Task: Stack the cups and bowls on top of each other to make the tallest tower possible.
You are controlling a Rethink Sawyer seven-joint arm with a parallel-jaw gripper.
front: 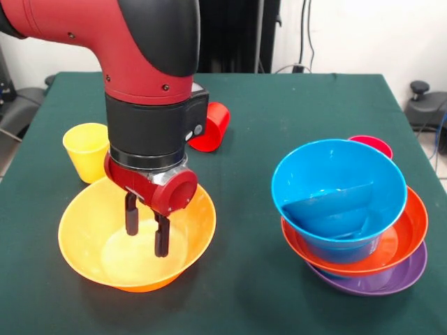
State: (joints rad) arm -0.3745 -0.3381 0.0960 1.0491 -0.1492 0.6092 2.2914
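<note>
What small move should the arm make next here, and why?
Probably shift sideways to the orange bowl's rim and close on it. The gripper hangs open over the bowl's middle, gripping nothing, while the tower of blue, red-orange and purple bowls stands apart.

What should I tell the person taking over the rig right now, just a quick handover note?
Gripper: jaws open, hanging inside the orange bowl, holding nothing.
Tower on the right of the front view: purple bowl lowest, red-orange bowl in it, a blue bowl on top, tilted.
Loose: yellow cup upright behind the orange bowl; red cup on its side further back; pinkish-red cup behind the tower.
Left: the orange bowl and all three cups are not yet stacked.
</note>
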